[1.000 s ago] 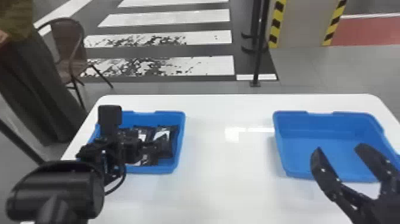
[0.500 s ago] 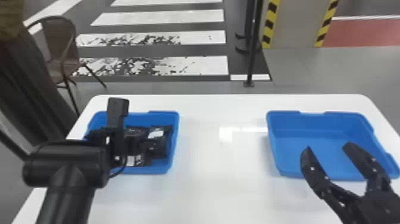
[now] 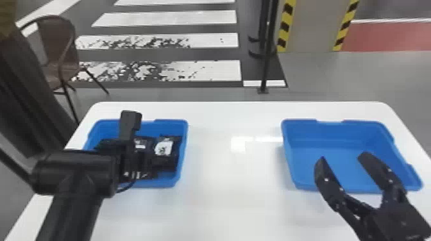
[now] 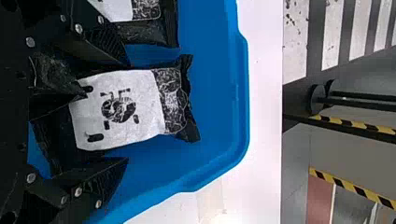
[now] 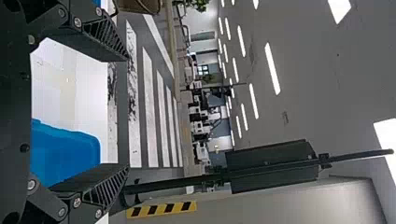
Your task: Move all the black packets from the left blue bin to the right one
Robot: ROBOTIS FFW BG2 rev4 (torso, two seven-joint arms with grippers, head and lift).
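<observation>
Packet [image 4: 154, 102], black, white label: one soft pouch, in the left bin [image 3: 173, 121].

Lies among other black packets [image 3: 165, 145] in the bin; flat crimped end, creased film. Judged light, pliable, slightly slippery, fill apt to shift; best taken across the full middle, from both long sides, clear of the crimp, with a moderate squeeze. Left hand [image 4: 127, 111]: open, fingers spread about the packet, not gripping. Right hand [image 3: 342, 156]: open, empty, at the right bin [image 3: 333, 134].
</observation>
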